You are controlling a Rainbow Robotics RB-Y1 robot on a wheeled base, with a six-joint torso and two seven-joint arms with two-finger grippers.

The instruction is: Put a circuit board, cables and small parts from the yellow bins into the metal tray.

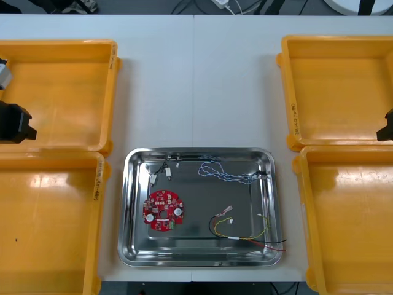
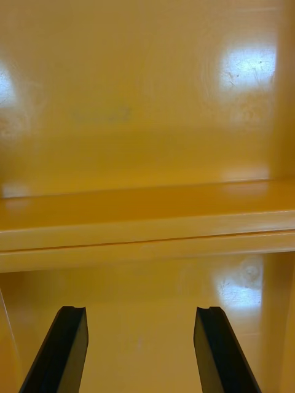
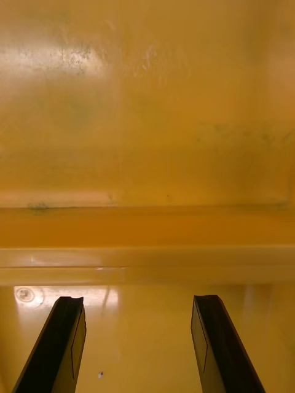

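The metal tray (image 1: 132,246) lies at the table's near middle. A round red circuit board (image 1: 163,211) rests in its left half. Beside the board, toward the far rim, are a black cable (image 1: 158,168) and a small metal part (image 1: 167,174). A twisted blue and white cable (image 1: 224,172) lies at the tray's far right, and a red and yellow cable (image 1: 245,232) at its near right. My left gripper (image 3: 138,301) is open over bare orange bin floor. My right gripper (image 2: 141,310) is open too, with nothing between its fingers.
Two yellow bins (image 1: 58,92) (image 1: 49,221) stand left of the tray and two (image 1: 338,86) (image 1: 350,215) on the right, all bare inside. My left arm (image 1: 13,123) and right arm (image 1: 387,127) hang at the outer edges. Bin rims (image 3: 147,258) (image 2: 147,236) run ahead of the fingers.
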